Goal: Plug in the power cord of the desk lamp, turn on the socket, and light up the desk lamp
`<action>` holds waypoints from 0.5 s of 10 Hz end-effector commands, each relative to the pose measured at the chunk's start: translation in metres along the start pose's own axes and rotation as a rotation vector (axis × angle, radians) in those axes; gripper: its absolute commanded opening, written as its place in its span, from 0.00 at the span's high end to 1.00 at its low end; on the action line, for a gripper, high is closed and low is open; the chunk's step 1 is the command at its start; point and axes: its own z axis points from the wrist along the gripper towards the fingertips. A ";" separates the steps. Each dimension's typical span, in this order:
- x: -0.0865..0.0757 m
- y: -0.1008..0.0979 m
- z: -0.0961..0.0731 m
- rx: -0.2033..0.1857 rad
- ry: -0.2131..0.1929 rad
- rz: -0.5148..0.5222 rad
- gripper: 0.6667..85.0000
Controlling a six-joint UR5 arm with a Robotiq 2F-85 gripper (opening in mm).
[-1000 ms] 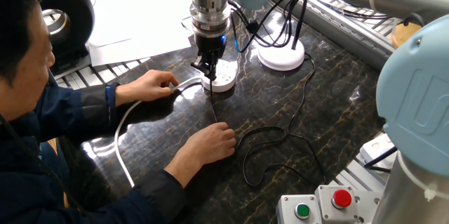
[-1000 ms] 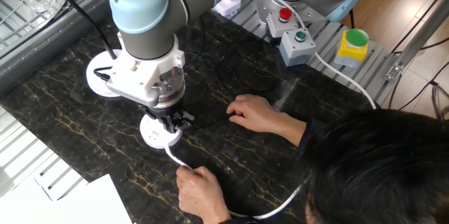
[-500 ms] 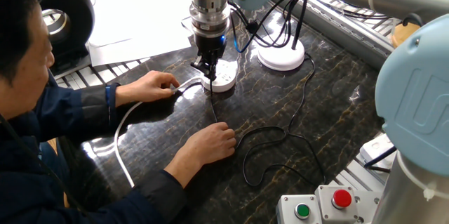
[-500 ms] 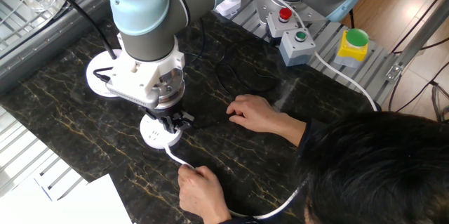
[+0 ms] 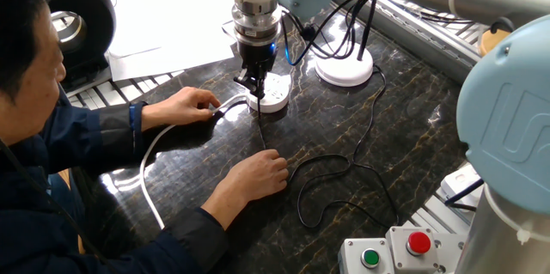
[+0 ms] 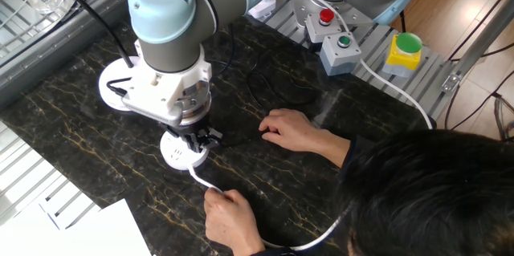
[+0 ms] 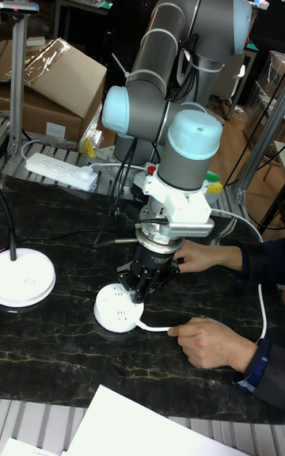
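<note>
My gripper (image 5: 252, 83) (image 6: 195, 138) (image 7: 141, 286) points straight down, shut on the small black plug of the power cord (image 5: 326, 167). The plug sits at the top edge of the round white socket (image 5: 271, 94) (image 6: 180, 154) (image 7: 119, 309); whether its pins are seated is hidden. The thin black cord (image 6: 265, 87) loops across the dark table. The desk lamp base (image 5: 345, 70) (image 6: 112, 91) (image 7: 24, 278) stands just beyond the socket. A person's one hand (image 5: 193, 102) (image 7: 210, 341) holds the socket's thick white cable; the other hand (image 5: 258, 175) (image 6: 293, 132) rests on the cord.
A box with a red button (image 5: 418, 244) (image 6: 325, 17) and a green button (image 5: 370, 257) (image 6: 344, 42) sits at the table's edge. A white power strip (image 7: 59, 171) lies at the back. Sheets of paper (image 5: 163, 25) lie beside the table.
The arm's upper joints have shifted very slightly. The gripper, the plug and both hands stay where they were.
</note>
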 end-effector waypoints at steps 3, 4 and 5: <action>0.000 -0.020 -0.013 0.042 0.003 -0.038 0.99; -0.002 -0.019 -0.008 0.043 -0.006 -0.032 0.99; -0.007 -0.014 0.004 0.045 -0.037 -0.019 0.99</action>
